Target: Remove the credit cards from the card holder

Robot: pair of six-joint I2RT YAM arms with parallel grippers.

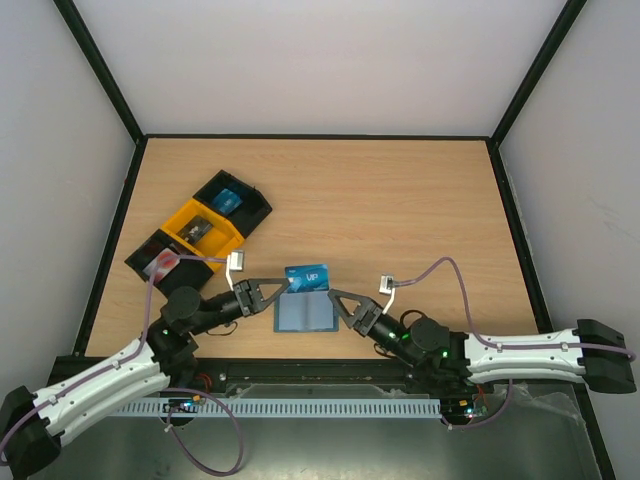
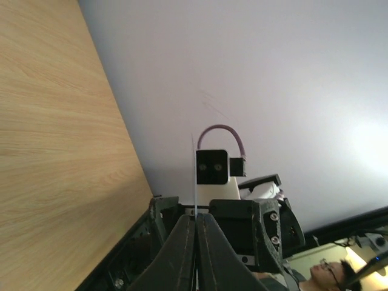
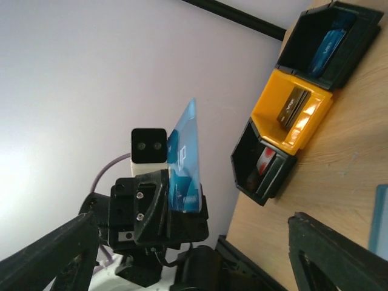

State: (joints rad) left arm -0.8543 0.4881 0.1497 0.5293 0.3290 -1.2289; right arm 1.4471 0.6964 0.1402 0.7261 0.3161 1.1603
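The blue-grey card holder (image 1: 305, 316) lies open and flat on the table near the front edge; its edge also shows in the right wrist view (image 3: 381, 225). My left gripper (image 1: 282, 290) is shut on a blue credit card (image 1: 308, 276) and holds it high above the table. The card shows edge-on in the left wrist view (image 2: 195, 173) between the shut fingers (image 2: 182, 254), and face-on in the right wrist view (image 3: 185, 159). My right gripper (image 1: 340, 306) is open and empty high above the table.
Three joined trays stand at the back left: a black tray (image 1: 232, 200) with a blue card, a yellow tray (image 1: 198, 230) with a dark card, and a black tray (image 1: 158, 262) with a white and red card. Pale walls frame the table.
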